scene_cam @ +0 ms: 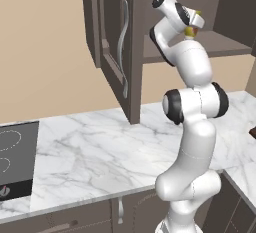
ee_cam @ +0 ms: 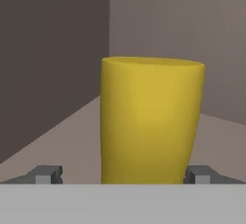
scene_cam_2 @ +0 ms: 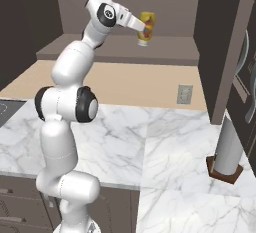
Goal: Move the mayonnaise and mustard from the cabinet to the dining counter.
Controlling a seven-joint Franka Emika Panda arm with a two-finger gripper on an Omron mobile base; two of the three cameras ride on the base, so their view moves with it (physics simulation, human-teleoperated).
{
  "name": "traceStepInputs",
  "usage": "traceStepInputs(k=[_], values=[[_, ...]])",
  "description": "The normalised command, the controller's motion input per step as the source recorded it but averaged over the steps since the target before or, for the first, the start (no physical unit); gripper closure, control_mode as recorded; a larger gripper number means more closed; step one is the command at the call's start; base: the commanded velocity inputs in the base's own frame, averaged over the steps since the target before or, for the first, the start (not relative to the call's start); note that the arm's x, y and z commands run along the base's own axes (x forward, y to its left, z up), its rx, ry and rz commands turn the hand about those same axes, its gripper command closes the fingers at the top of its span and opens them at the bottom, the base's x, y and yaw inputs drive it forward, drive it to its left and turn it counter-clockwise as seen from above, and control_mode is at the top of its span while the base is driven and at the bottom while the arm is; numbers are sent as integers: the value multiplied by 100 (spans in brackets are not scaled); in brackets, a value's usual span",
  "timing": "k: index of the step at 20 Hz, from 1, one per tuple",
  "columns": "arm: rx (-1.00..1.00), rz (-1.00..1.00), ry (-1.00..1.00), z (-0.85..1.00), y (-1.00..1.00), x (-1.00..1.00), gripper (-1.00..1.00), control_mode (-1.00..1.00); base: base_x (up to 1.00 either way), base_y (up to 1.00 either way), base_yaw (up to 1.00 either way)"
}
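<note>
Reaching into the cabinet (scene_cam: pixel 122 52), with the end effector (scene_cam_2: pixel 145 31) at the mustard (scene_cam_2: pixel 146 28) on the lower shelf. In the hand view, mustard (ee_cam: pixel 150 122) directly ahead and very close, between the two fingertips (ee_cam: pixel 45 175) but off-centre, right up by the right one; one tip to each side of the yellow body, with a gap on the left. Spread wide, so not yet pinching anything, as far as can be judged. Long axis of the bottle in line with the up-and-down of the hand view, crossing the line between the tips. From the right base view, bottle seen at the tip of the hand, seemingly inverted, narrow end downward toward the shelf; contact with the shelf not clear. Next probably only closing on the body. Marble desk (scene_cam: pixel 100 152) below.
</note>
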Motion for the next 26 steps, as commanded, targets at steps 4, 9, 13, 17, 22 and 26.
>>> traceStepInputs(k=[4, 9, 13, 17, 22, 26], values=[[1, -1, 0, 0, -4, 11, 100, -100, 0, 0, 0], [3, -1, 0, 0, -15, 8, 100, -100, 0, 0, 0], [0, 0, -5, -2, -1, 1, 100, -100, 0, 0, 0], [0, 0, -16, -21, 0, -22, 100, -100, 0, 0, 0], [-4, 0, -25, -27, 0, -55, 100, -100, 0, 0, 0], [-6, 2, -26, -18, 0, -72, 100, -100, 0, 0, 0]])
